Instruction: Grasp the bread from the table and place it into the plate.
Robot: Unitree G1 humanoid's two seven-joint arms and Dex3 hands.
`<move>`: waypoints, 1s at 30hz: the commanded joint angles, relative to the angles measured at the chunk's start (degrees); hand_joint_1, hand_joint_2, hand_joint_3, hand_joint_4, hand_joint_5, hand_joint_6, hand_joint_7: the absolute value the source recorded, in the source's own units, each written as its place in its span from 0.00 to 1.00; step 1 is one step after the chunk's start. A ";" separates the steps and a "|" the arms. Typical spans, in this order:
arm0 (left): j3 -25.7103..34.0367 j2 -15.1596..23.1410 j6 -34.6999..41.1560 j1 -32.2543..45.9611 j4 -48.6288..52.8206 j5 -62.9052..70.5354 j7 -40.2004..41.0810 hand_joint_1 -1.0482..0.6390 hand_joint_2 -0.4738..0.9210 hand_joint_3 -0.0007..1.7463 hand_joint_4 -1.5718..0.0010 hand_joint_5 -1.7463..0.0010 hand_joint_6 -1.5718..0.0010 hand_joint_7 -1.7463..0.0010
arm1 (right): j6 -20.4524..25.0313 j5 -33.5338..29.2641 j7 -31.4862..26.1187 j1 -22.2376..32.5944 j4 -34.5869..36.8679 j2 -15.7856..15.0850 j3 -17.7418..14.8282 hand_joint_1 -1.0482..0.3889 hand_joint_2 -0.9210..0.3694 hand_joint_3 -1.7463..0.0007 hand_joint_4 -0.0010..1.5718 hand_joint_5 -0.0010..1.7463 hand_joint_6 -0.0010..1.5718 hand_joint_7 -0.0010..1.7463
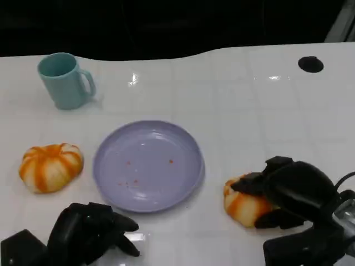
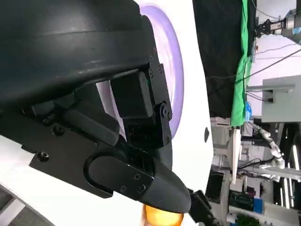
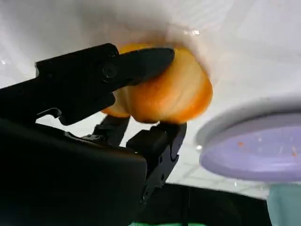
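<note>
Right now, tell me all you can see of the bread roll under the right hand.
The bread roll is a rounded, pumpkin-shaped bun, orange with paler lobes and a smooth, glossy surface. It lies on the white table, just right of the purple plate and apart from its rim. The right hand grips it: in the right wrist view, black fingers press on opposite sides of it. The roll has not lifted off the table.

Bright light from above is shining on the white table (image 1: 238,111), making small shiny spots of glare on it. The cloth behind is looking very dark. In the right wrist view, the bread (image 3: 169,92) is looking blurry and soft.
</note>
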 commanded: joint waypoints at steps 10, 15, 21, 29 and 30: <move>-0.08 0.49 -0.68 0.79 -0.16 0.31 0.76 0.00 0.97 0.00 0.05 0.63 0.00 0.88 | -4.58 2.38 -11.52 -0.04 5.16 0.63 0.54 0.56 0.17 0.52 0.53 1.00 0.51 0.74; -0.23 0.49 -1.68 1.07 0.66 0.36 0.33 0.00 0.97 0.00 0.06 0.63 0.00 0.89 | -8.15 3.17 -19.02 0.11 7.80 1.50 0.41 0.57 0.25 0.47 0.54 1.00 0.52 0.73; -0.13 0.77 -1.04 1.13 0.45 0.16 0.83 0.00 0.97 0.00 0.05 0.62 0.00 0.88 | -13.35 6.63 -23.50 -0.18 10.09 3.47 -0.37 0.57 0.37 0.29 0.58 1.00 0.46 0.93; -0.05 1.00 -0.91 1.35 0.20 -0.51 -0.02 0.00 0.97 0.00 0.05 0.62 0.00 0.87 | -13.94 8.52 -23.81 0.35 5.63 5.59 -1.45 0.59 0.43 0.24 0.61 1.00 0.48 0.92; -0.04 1.11 -1.09 1.16 0.47 -0.53 -0.21 0.00 0.97 0.00 0.05 0.62 0.00 0.87 | -14.39 8.53 -24.48 -0.03 5.73 6.14 -1.56 0.59 0.44 0.23 0.62 1.00 0.49 0.92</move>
